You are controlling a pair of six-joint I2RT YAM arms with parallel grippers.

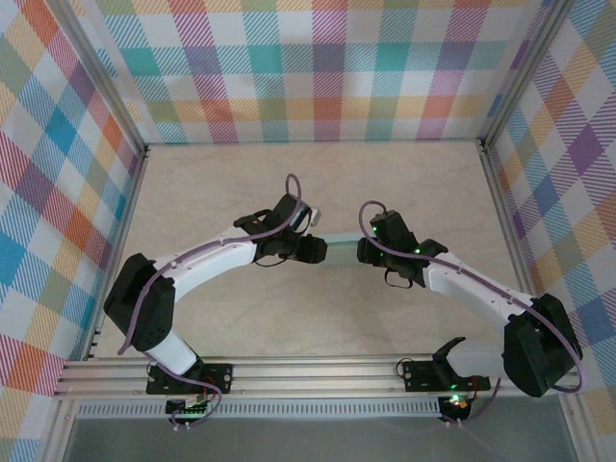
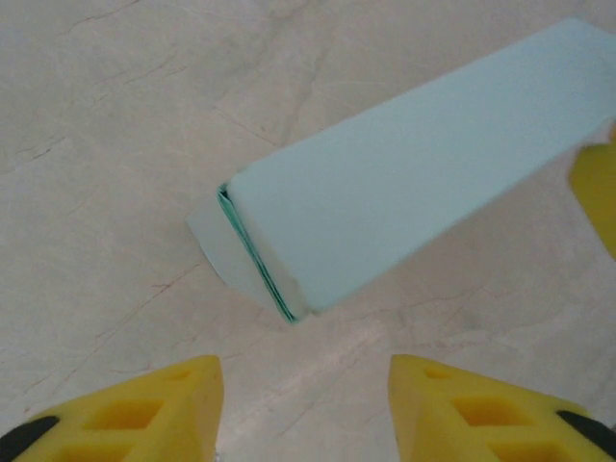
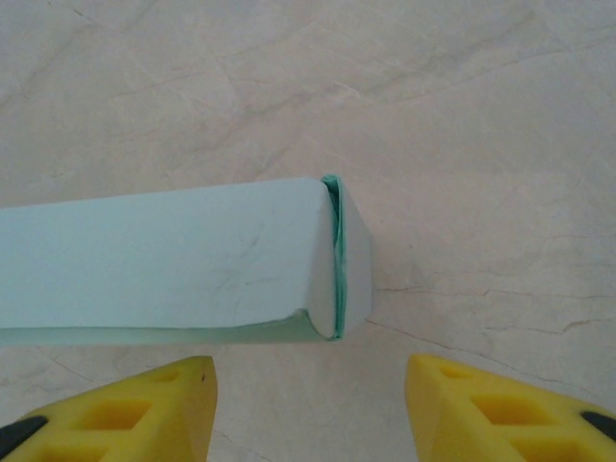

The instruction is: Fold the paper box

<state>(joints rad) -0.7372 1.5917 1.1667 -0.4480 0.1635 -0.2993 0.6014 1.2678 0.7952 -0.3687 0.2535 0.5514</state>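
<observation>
Left gripper (image 2: 303, 414): yellow fingers stand apart, with nothing between them.
Right gripper (image 3: 308, 409): fingers are likewise parted and grip nothing.
Paper box (image 2: 414, 183): folded into a long mint tube, lying flat on the table (image 2: 115, 115).
Box to left gripper: one tucked end lies just ahead of the fingertips, apart from them.
Box to right gripper: the other end lies just ahead, reaching left, not touching.
Overhead: the box seems to lie between both wrists, mostly hidden.
</observation>
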